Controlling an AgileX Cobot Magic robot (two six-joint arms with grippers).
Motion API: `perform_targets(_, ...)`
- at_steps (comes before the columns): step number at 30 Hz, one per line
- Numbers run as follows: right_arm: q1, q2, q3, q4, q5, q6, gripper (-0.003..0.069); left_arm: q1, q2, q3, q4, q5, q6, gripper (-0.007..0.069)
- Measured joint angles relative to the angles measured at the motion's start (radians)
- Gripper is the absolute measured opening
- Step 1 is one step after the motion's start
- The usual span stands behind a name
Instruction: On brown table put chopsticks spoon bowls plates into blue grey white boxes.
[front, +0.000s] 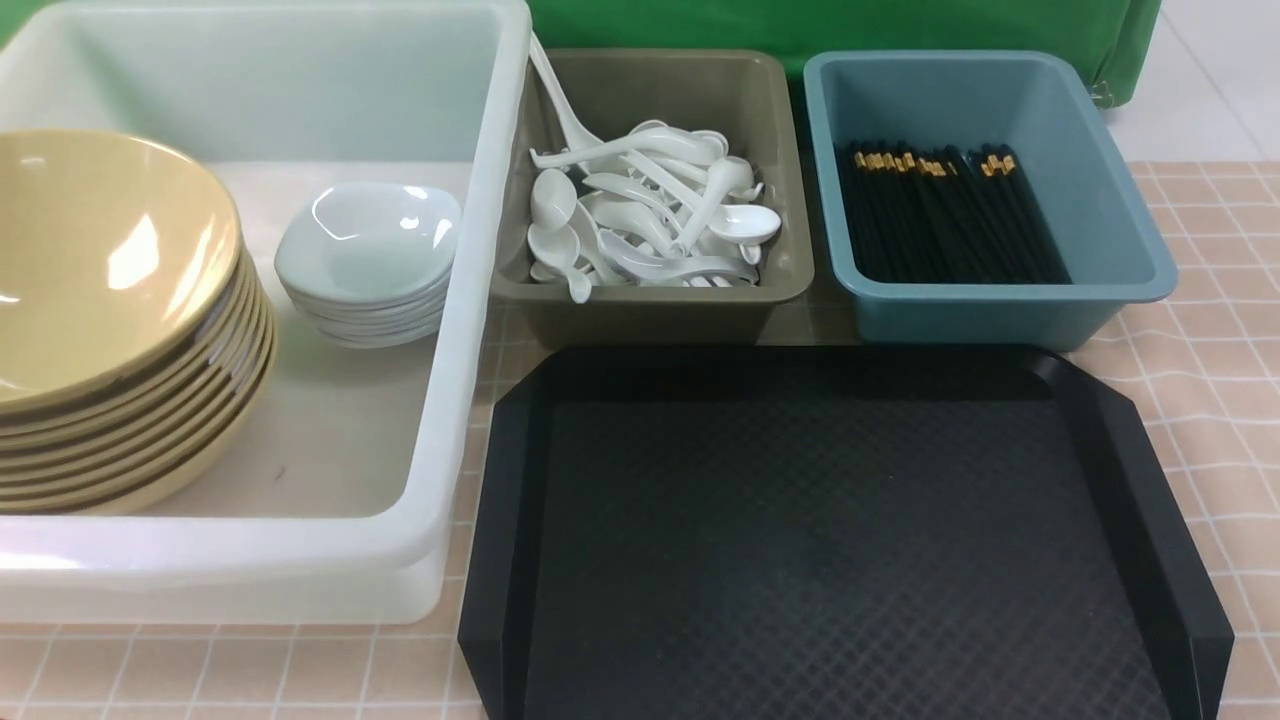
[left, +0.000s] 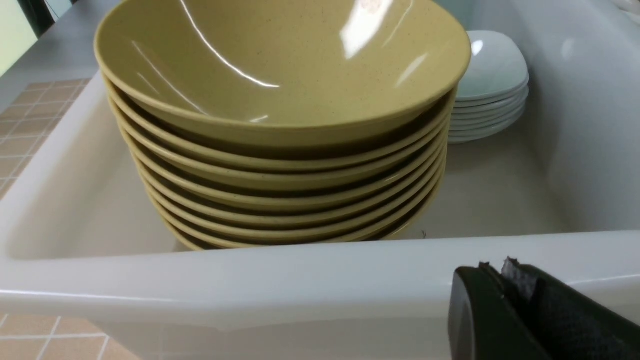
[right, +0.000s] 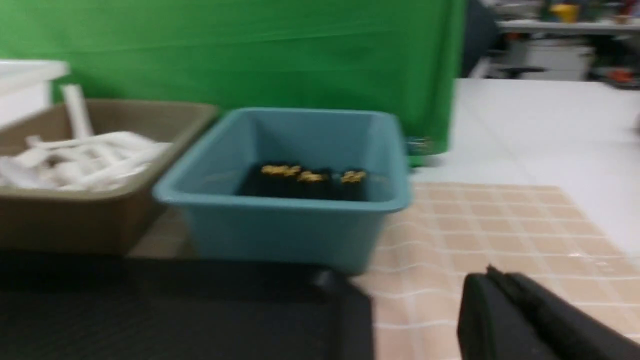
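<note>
Neither arm shows in the front view; both sit out of frame there. Left gripper (left: 505, 280) appears only in its own wrist view, as black fingers at the lower corner of the picture, pressed together with no gap between the tips, nothing between them. A rough, frayed bit of pad sticks up at the tip. Right gripper (right: 492, 280) appears likewise only in its wrist view, dark fingers closed flat against each other, tips meeting, empty. That picture is blurred, so finer detail of the fingers cannot be made out. Wrists and arm links are not visible in any view.
</note>
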Motion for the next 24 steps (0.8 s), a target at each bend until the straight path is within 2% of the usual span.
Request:
perform_targets(3,-0.036,-0.022,0.0,0.002,0.048,0.014,0.0035,0.0,0.0,0.0,0.0,0.001,0.0,0.0006)
perform_targets(9,-0.045,-0.027,0.001,0.011,0.277,0.018,0.0035,0.0,-0.001,0.0,0.0,0.0,-0.003,0.0006)
perform_targets(24,-0.044,-0.027,-0.001,0.013,0.286,0.018,0.0038,0.0,-0.001,0.0,0.0,0.0,-0.004,0.0006)
